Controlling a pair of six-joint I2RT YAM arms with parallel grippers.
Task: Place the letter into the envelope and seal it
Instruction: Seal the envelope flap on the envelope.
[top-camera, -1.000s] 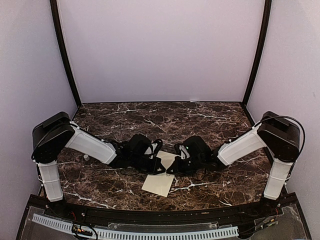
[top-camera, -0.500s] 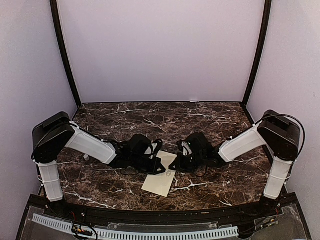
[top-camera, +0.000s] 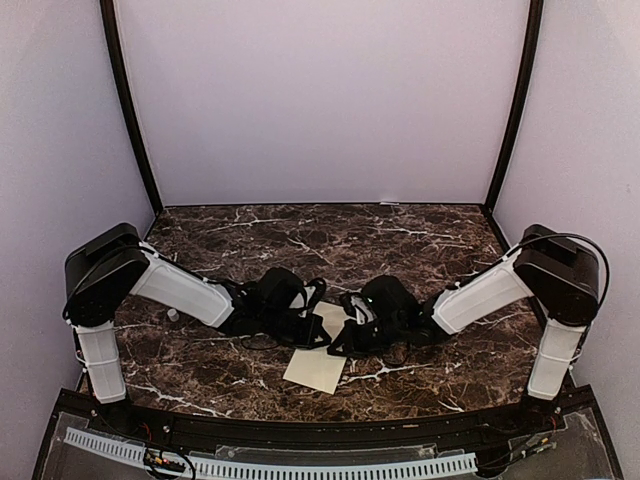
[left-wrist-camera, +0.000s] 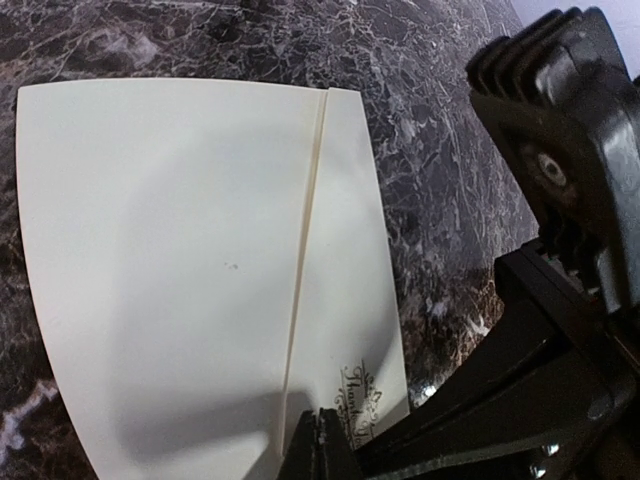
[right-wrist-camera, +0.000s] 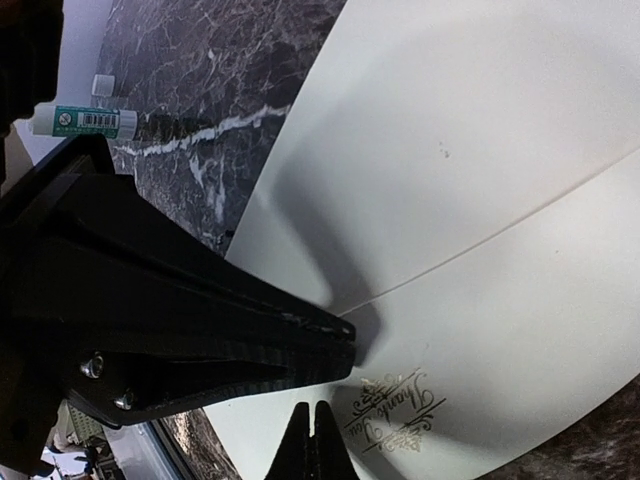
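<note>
From above, the envelope (top-camera: 318, 370) lies flat on the dark marble table (top-camera: 300, 235), near the front edge and midway between the two arm bases; the left gripper (top-camera: 322, 338) and the right gripper (top-camera: 336, 346) meet low over its middle, their black bodies hiding that part of the paper.

In the left wrist view the envelope fills most of the picture; its flap (left-wrist-camera: 350, 250) is folded down over the body, the flap's edge showing as a raised slanting line; a gold script mark (left-wrist-camera: 360, 392) sits on the flap near the bottom; the left gripper's fingers are pressed together with nothing between them, tips down at the paper just beside the mark; the right gripper's black body looms close on the right.

In the right wrist view the right gripper's fingers are likewise closed on nothing, tips beside the same mark; the left gripper's closed fingers come in from the left, ending at the flap's edge; a glue stick (right-wrist-camera: 85, 121) lies on the marble beyond, well apart from the envelope; the letter cannot be made out as a separate sheet.
</note>
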